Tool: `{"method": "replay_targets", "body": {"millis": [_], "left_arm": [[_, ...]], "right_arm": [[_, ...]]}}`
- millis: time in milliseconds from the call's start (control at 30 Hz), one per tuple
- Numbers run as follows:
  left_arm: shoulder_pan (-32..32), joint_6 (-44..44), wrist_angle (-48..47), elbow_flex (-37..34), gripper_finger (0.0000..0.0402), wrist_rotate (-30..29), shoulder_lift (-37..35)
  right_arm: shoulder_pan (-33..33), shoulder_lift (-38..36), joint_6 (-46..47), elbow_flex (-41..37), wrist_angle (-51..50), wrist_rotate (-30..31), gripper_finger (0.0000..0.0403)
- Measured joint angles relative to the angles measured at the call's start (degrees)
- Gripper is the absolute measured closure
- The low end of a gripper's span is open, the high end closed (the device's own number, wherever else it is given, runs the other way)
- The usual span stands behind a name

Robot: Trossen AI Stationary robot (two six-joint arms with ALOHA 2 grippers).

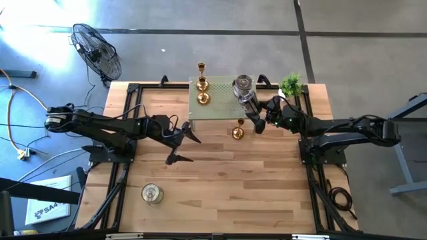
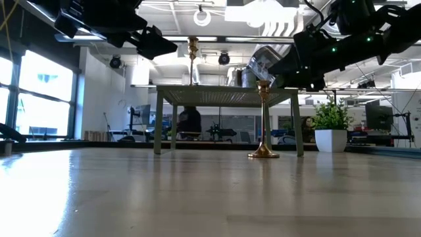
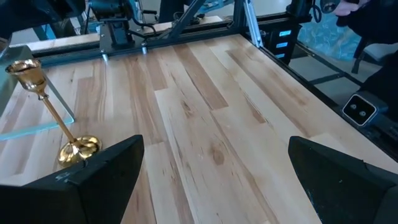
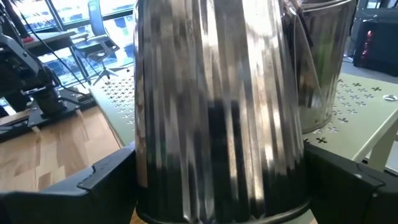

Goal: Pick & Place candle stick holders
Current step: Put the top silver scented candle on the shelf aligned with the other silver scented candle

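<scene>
My right gripper (image 1: 253, 112) is shut on a ribbed silver candle stick holder (image 4: 217, 106) over the right part of a small green perforated table (image 1: 220, 110). A second silver holder (image 1: 243, 83) stands on that table behind it. Gold holders (image 1: 203, 99) stand on the table's left part. One gold holder (image 1: 238, 131) stands on its round base on the wood in front of the small table. Another silver holder (image 1: 152, 193) stands near the front left edge. My left gripper (image 1: 190, 148) hangs open above the wood, left of centre. My right gripper pinches the silver holder's ribbed side wall (image 4: 149, 155) between its two fingers, one finger (image 4: 106, 180) on either side. The fingers come nearly level from the table's right. The holder (image 2: 262, 66) is tilted; I cannot tell whether its base touches the green table.
A small potted plant (image 1: 291, 85) stands at the far right corner. Black frame rails (image 1: 127, 133) run along the table's left and right sides. A fan (image 1: 97, 50) stands on the floor beyond the far left. Bare wood (image 1: 233, 187) lies across the near half.
</scene>
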Motion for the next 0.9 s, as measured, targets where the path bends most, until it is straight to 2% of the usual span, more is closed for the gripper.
{"method": "replay_targets", "body": {"millis": [267,900], "left_arm": [[0.00,-0.15,0.00,0.01,0.0009,1.29,-0.03],[0.00,-0.42,2.10,-0.01,0.0009,2.62,2.99]], "right_arm": [[0.00,0.00,1.54,0.09,-2.69,-2.00,0.0047],[0.02,0.02,3.01,-0.02,-5.00,-2.04,0.0048]]}}
